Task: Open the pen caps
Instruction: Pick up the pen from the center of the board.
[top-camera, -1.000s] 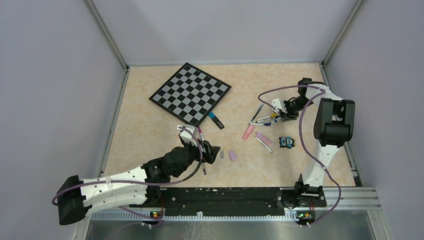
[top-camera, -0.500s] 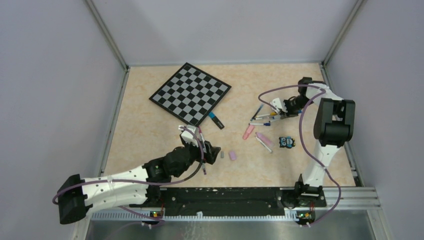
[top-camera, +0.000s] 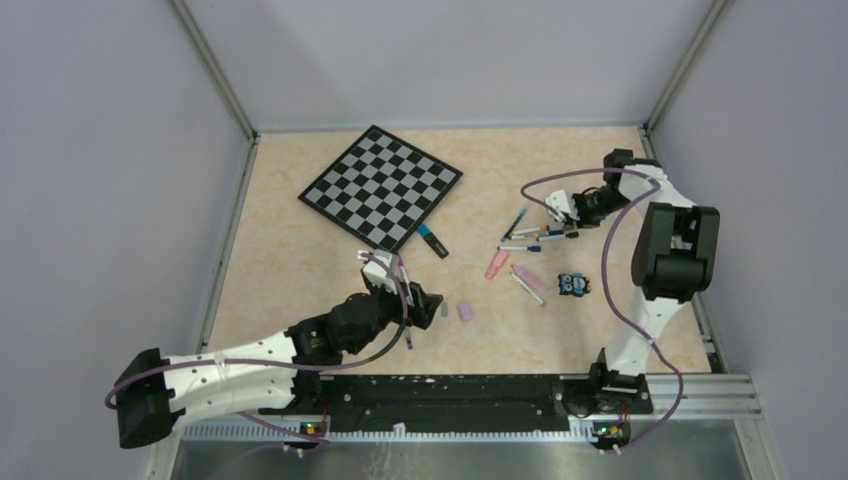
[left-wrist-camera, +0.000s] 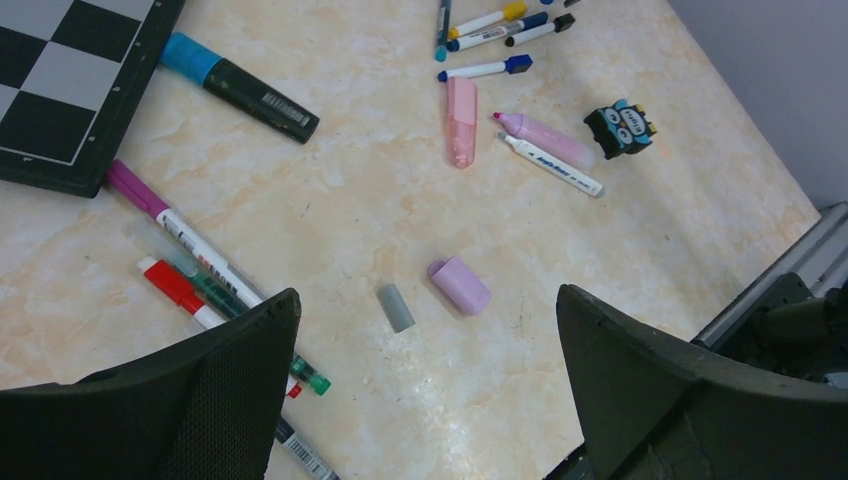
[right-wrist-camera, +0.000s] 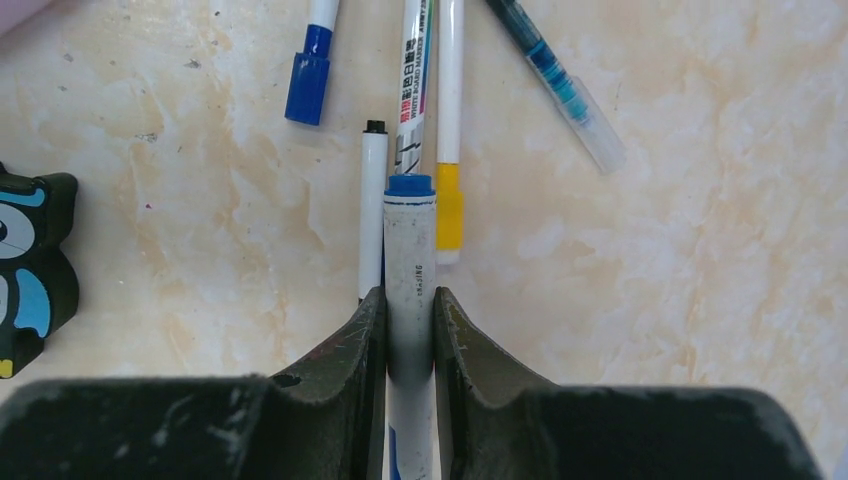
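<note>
My right gripper is shut on a white pen whose blue end sticks out past the fingertips, above the table. Under it lie a blue-capped pen, a yellow-capped pen, a teal pen and a thin white pen. In the top view the right gripper hangs over this pen cluster. My left gripper is open over a loose grey cap and a loose lilac cap, touching neither. Red-, green- and purple-ended pens lie by its left finger.
The checkered board lies at the back left, a black marker with a blue cap at its corner. A pink highlighter, a lilac highlighter and the owl figure lie mid-right. Walls enclose the table.
The right gripper has closed on the white pen and drawn slightly up and back from the cluster. The left arm has stayed still.
</note>
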